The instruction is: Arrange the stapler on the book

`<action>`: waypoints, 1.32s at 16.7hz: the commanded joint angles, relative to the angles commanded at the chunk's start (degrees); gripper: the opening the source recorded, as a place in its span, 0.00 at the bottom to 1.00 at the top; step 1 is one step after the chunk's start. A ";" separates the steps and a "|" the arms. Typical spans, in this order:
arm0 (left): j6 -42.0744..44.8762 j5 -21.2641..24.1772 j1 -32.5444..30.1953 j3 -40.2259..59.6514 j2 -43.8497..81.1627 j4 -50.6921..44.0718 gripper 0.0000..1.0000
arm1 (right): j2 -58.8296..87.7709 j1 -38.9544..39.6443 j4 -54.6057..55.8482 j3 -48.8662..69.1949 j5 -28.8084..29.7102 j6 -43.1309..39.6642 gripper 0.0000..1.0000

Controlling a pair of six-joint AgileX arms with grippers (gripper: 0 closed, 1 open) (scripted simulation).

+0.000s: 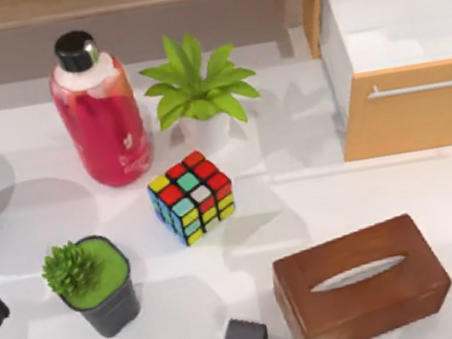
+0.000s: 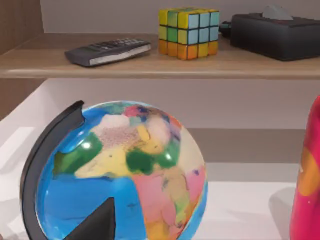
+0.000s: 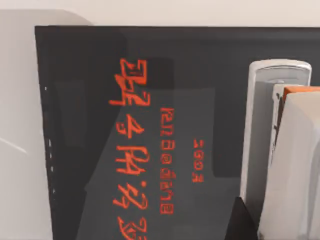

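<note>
Stapler (image 3: 280, 150) on black book (image 3: 150, 125)

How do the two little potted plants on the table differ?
The plant in the white pot has long, broad leaves fanning outward; the plant in the dark pot is a small spiky tuft on flat green filling. The white-potted one stands beside the red bottle, the dark-potted one nearer the front edge. Both are green and upright.

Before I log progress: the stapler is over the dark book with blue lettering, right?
Not quite: the lettering is red, not blue. The right wrist view shows the stapler over the dark book, whose cover carries red characters. The rest stands.
</note>
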 joint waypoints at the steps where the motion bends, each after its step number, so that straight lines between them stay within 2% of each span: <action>1: 0.00 0.00 0.00 0.00 0.00 0.00 1.00 | 0.19 -0.61 0.12 -0.55 0.48 -0.59 0.00; 22: 0.00 0.00 0.00 0.00 0.00 0.00 1.00 | 3.12 -0.61 7.08 -4.90 0.79 -0.56 0.00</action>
